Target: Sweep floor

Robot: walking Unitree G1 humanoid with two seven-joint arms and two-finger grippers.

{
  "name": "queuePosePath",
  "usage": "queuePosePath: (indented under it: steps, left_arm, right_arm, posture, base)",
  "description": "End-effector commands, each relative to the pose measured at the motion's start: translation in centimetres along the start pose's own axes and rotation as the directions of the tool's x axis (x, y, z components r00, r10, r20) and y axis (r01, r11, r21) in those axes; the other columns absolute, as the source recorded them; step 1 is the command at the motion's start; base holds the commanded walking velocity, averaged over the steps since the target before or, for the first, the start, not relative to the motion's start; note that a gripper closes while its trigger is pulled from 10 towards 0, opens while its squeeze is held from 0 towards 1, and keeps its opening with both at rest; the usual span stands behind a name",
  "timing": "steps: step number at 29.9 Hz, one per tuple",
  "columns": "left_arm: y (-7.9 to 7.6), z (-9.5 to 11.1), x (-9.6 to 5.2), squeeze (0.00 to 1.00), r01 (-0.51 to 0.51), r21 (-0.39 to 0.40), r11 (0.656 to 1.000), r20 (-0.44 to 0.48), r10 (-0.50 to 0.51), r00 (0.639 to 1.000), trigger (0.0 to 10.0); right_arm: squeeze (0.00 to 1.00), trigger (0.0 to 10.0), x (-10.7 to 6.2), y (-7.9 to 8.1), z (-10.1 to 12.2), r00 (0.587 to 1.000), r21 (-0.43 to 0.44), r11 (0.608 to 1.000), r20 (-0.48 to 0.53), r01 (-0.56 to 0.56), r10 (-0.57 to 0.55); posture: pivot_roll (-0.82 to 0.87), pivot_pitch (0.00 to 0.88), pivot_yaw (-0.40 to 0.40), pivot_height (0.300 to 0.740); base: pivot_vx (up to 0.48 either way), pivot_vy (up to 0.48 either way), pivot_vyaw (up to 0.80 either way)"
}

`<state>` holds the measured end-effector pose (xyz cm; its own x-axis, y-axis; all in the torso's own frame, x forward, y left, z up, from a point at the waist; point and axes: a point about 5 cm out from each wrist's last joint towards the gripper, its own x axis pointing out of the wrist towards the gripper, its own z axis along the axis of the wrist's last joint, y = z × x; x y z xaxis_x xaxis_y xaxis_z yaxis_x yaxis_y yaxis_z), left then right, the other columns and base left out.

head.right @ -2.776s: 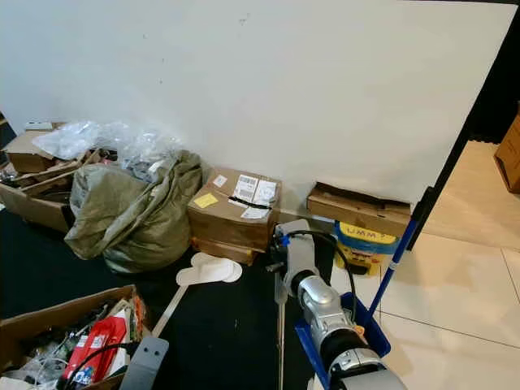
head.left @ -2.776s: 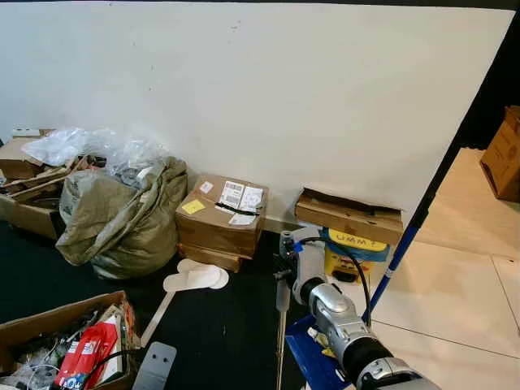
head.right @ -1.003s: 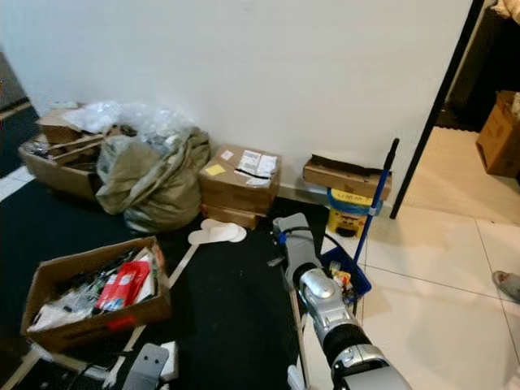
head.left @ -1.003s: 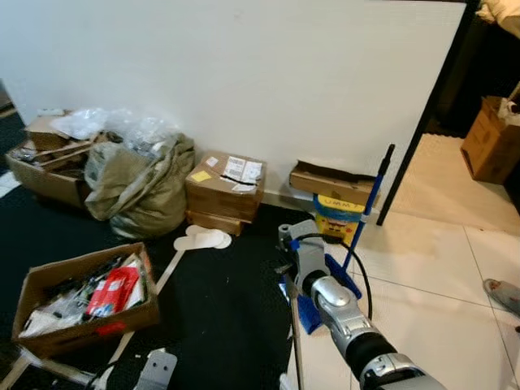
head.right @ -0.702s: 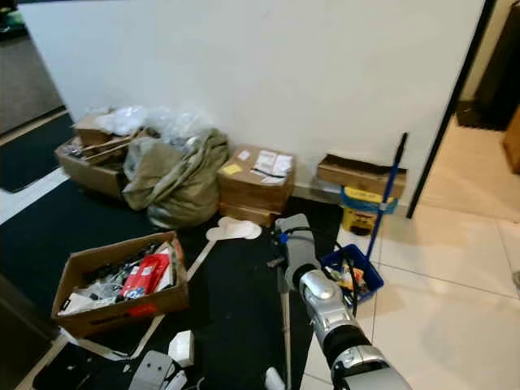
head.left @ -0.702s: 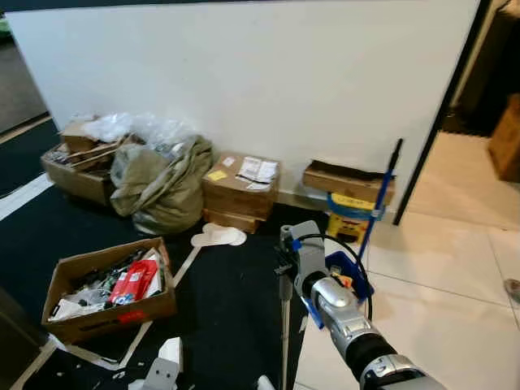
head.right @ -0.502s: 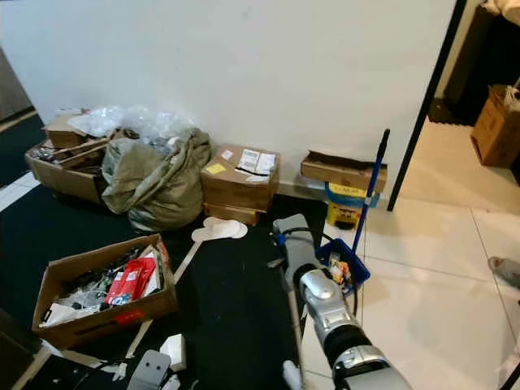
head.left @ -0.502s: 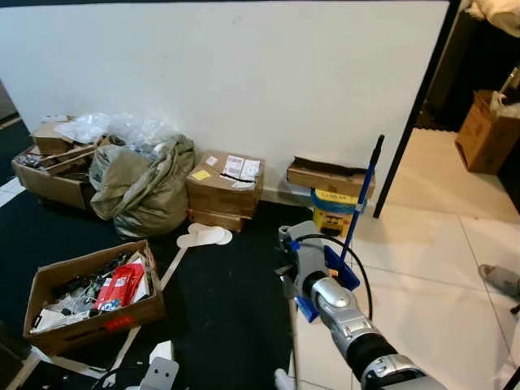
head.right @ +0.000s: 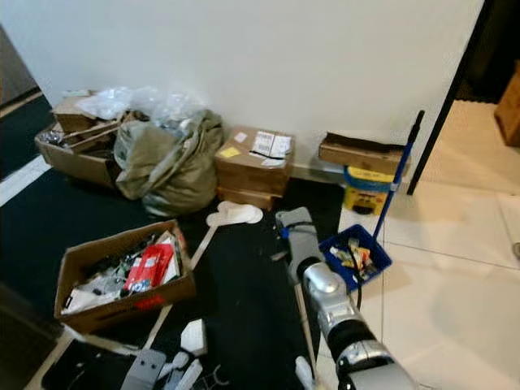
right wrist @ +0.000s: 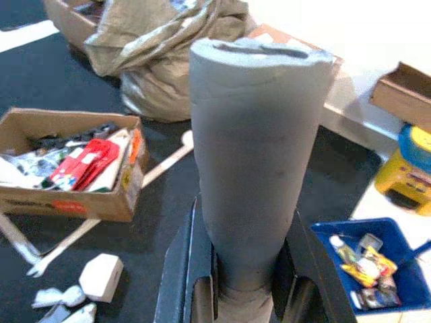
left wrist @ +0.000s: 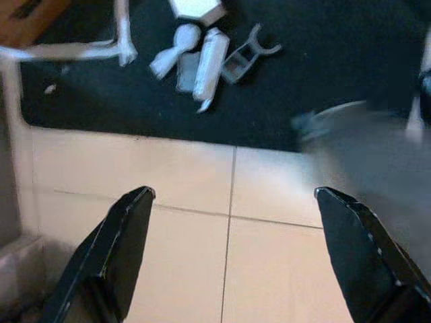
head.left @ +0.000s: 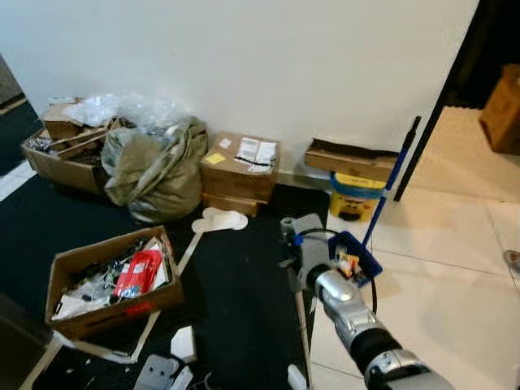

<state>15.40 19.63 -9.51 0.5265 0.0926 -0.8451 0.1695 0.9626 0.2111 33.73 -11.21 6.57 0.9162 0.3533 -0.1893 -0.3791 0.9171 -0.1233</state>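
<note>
Since half a second ago the camera has shifted, so the open box of clutter is sitting nearer the middle and white scraps are showing on the black mat at the near edge. The right gripper is clamping its two black fingers around a grey foam handle, which is standing upright across the fingers. In the head views a thin pole is running from that grip down toward the near edge, where its lower end is cut off. The left gripper is hanging with fingers spread wide over pale tiles, part of that picture blurring. Further off, a blue dustpan full of rubbish is resting on the tiles just beside the right arm, its blue stick leaning up and to the right. Against the wall, a green sack and cardboard boxes are lying.
</note>
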Motion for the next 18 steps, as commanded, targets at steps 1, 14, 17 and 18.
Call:
queuePosePath:
  steps: [1,14,17,18]
  left_arm:
    - [0.3,-0.1,0.0,0.0,-0.007,0.007,1.0,-0.003,0.007,1.0,10.0]
    - [-1.3,0.8,0.1,0.0,0.011,0.008,1.0,0.011,-0.012,1.0,10.0]
    - [-1.5,0.9,0.1,0.0,0.013,0.012,1.0,0.016,-0.013,1.0,10.0]
    - [-1.5,1.0,0.1,0.0,0.013,0.012,1.0,0.018,-0.013,1.0,10.0]
  right_arm:
    - [0.0,10.0,0.5,0.6,1.5,0.997,0.024,1.0,0.079,-0.014,0.012]
    - [0.0,10.0,0.8,0.2,3.2,0.989,0.022,1.0,0.151,-0.004,0.001]
    - [0.0,10.0,0.8,0.5,3.2,0.989,0.015,1.0,0.149,-0.013,0.011]
    - [0.0,10.0,0.8,0.6,3.2,0.988,0.014,1.0,0.15,-0.021,0.019]
  posture:
    - [-0.08,0.022,0.016,0.74]
    - [-0.08,0.022,0.014,0.74]
    - [-0.08,0.022,0.014,0.74]
    - [-0.08,0.021,0.014,0.74]
  base:
    - [0.0,0.292,0.0]
    - [0.0,0.219,0.0]
    - [0.0,0.0,0.0]
    - [0.0,0.0,0.0]
